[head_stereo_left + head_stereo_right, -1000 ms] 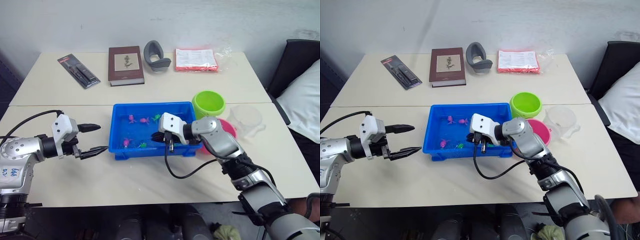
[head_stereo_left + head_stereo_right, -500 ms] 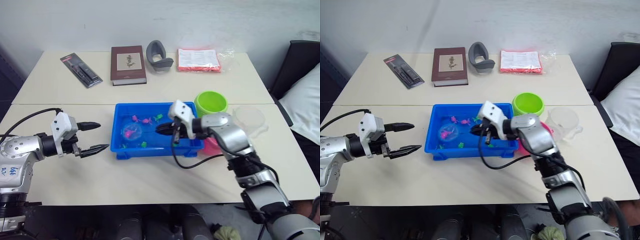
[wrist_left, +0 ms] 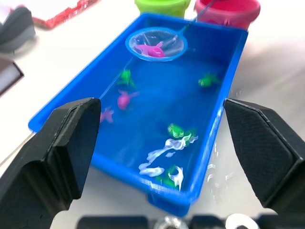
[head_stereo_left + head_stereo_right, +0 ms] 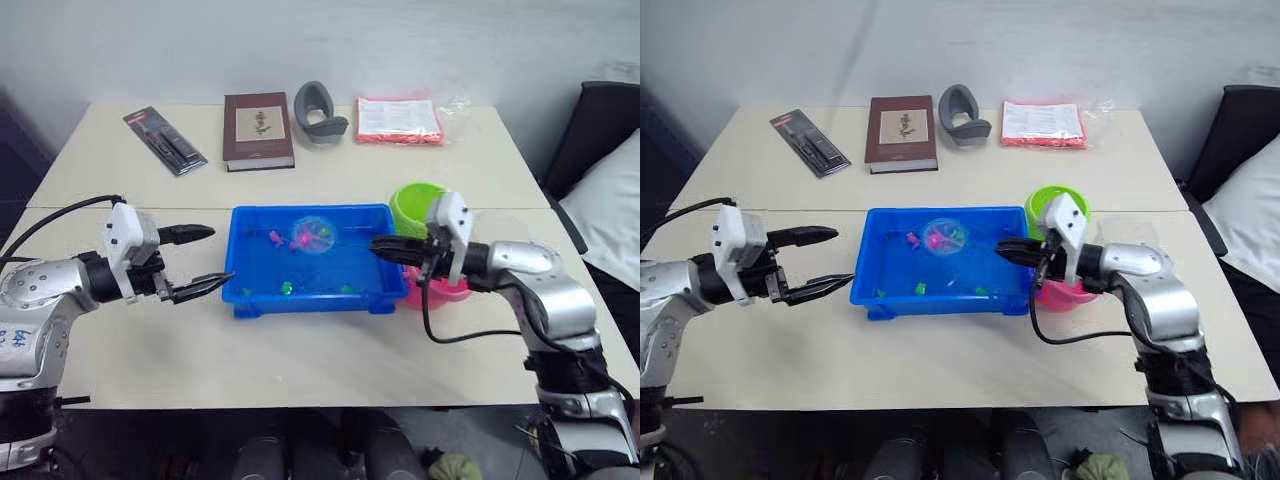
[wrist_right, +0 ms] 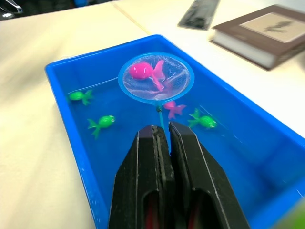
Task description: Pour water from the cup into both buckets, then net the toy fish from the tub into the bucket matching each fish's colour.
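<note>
- The right gripper [image 5: 167, 138] has its two black fingers pressed together on the thin light blue handle of the small round net [image 5: 156, 78] with a light blue rim and pale mesh.
- The net hoop is held above the water over the far half of the shallow rectangular bright blue plastic tub [image 4: 237, 300], with one pink toy fish [image 5: 143, 70] lying in its mesh.
- The tub sits near the middle of the counter [image 4: 300, 360], toward its front edge. More tiny plastic fish [image 3: 125, 76], some green and some pink, lie in its water.
- The lime green round plastic bucket [image 4: 415, 198] stands just beyond the tub's far right corner, and the pink round plastic bucket [image 4: 1065, 296] stands at the tub's right end, partly hidden behind the right gripper.
- The left gripper [image 4: 205, 260] hangs just off the tub's left end with its fingers spread wide apart and nothing between them.
- Along the counter's far edge lie a black packaged tool [image 4: 165, 141], a brown hardcover book [image 4: 258, 117], a grey curved plastic holder [image 4: 319, 107] and a red packet in clear wrap [image 4: 398, 119].
</note>
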